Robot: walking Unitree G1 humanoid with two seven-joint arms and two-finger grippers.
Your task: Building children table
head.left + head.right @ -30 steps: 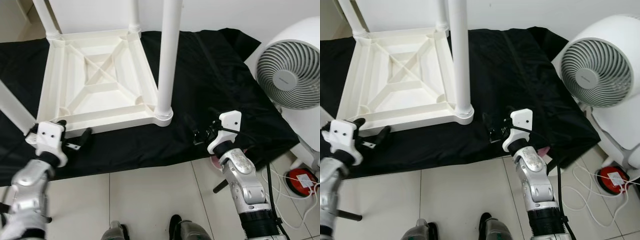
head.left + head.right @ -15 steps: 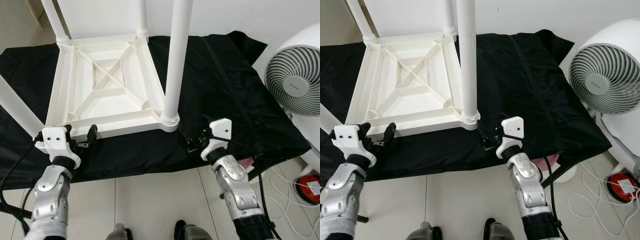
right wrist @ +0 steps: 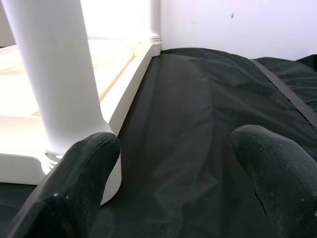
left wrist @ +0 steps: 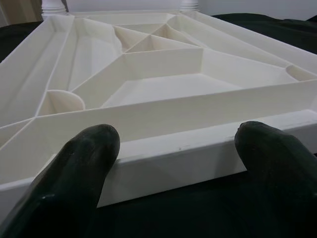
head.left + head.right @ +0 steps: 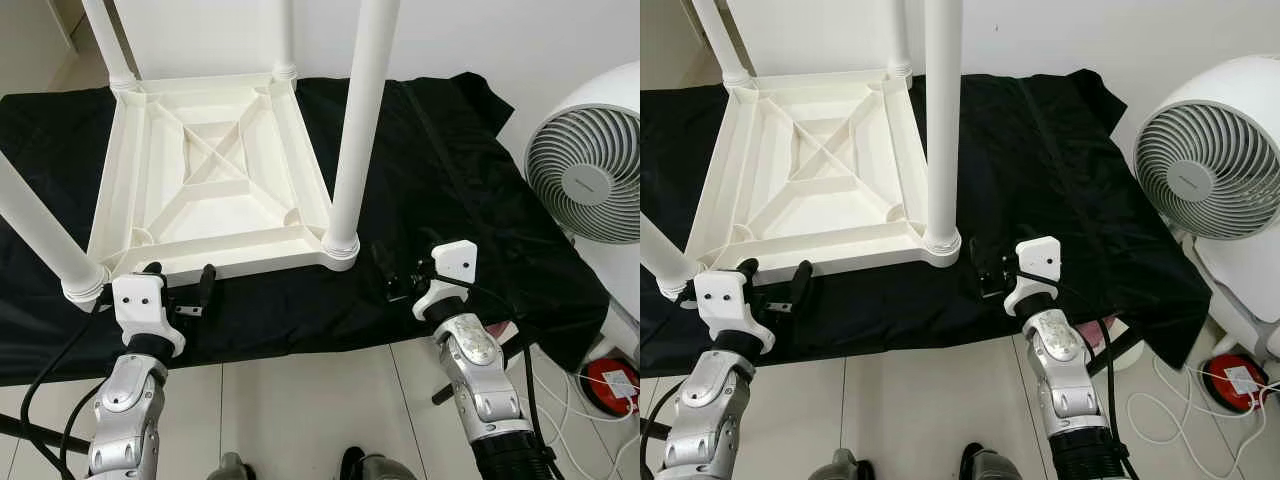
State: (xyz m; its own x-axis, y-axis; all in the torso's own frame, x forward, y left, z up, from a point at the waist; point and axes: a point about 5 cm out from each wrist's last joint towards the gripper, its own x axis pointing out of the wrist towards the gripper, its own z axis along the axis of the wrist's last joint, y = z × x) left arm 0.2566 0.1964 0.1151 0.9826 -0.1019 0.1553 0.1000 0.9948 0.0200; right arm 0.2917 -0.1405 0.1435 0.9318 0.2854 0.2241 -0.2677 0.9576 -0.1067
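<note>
Two arms reaching forward, left gripper (image 5: 178, 290) spread at upturned table (image 5: 215, 180) edge, right gripper (image 5: 398, 275) spread beside leg (image 5: 355, 130)

Bright, even indoor light; sharp head views, blurred near fingertips (image 4: 81, 163), white glare behind the table leg (image 3: 59, 74).

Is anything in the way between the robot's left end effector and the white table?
Nothing visible is. The left end effector is open, right at the near edge of the upside-down white table, with only black cloth under it. The right end effector, also open, sits beside the near right table leg.
</note>
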